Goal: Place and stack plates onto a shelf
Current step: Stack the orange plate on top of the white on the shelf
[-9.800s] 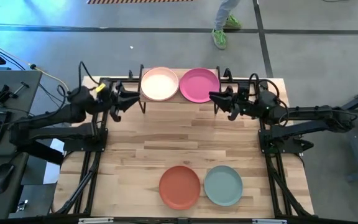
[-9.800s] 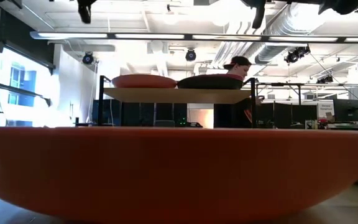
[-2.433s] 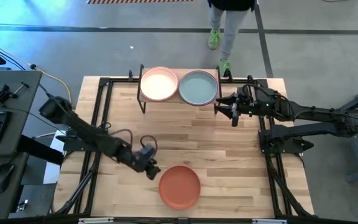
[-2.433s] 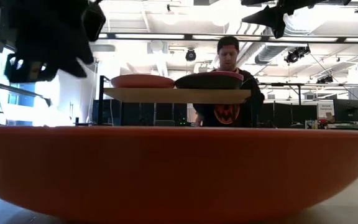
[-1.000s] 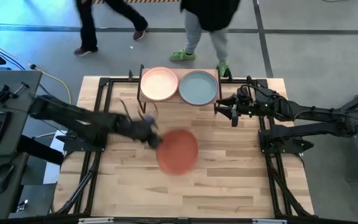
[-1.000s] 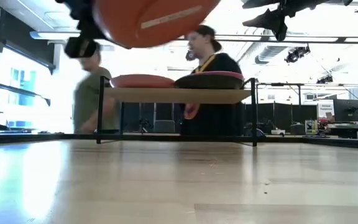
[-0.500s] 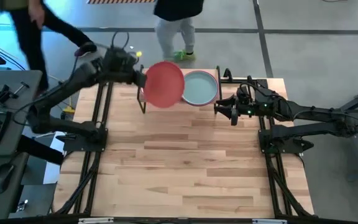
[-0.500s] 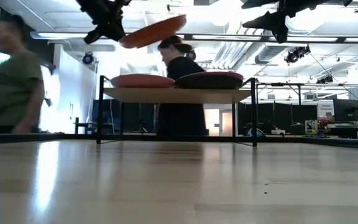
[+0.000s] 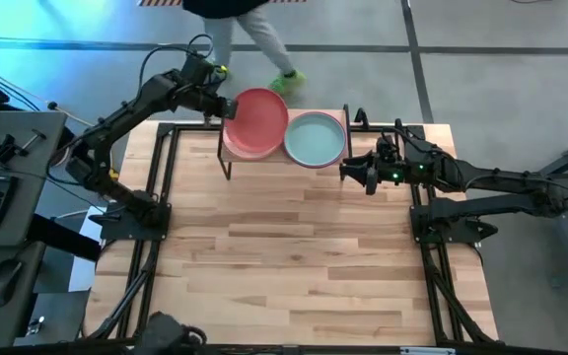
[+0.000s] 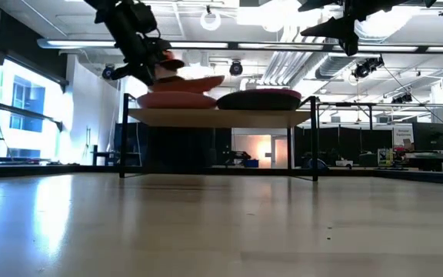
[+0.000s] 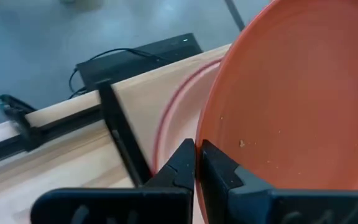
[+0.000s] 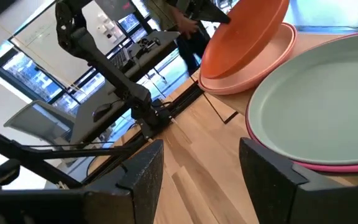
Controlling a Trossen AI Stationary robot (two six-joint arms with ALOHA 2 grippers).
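pale pink plate [image 9: 233, 148] mostly hidden under orange-red plate [image 9: 257, 120]

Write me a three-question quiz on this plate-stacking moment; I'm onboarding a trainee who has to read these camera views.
1. True or false: the orange-red plate lies flat on the pale pink plate.
2. Which plate sits directly on the magenta plate? A) cream B) pale teal C) dark grey
3. Fill in: the right claw is ____ and holds nothing.

Key
1. False. It is tilted, its rim pinched in the left claw, one edge down on the pale pink plate on the shelf.
2. B, the pale teal plate.
3. Open; it waits beside the shelf's right end.
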